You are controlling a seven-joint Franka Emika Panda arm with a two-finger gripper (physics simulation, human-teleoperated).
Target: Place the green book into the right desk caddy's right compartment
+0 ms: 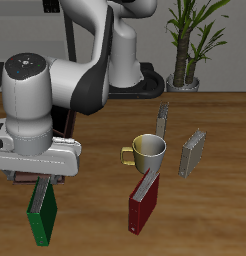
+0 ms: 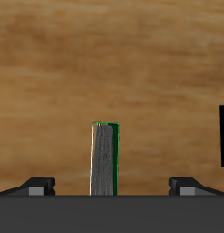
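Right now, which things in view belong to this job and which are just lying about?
Job: green book; gripper, open around it. Right desk caddy not clearly in view.
Lying about: red book; mug; thin grey book; thicker grey book; potted plant.

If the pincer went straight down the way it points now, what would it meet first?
The green book, standing on edge directly below between the open fingers of the pincer; after it, the wooden table. Exact gap is unclear.
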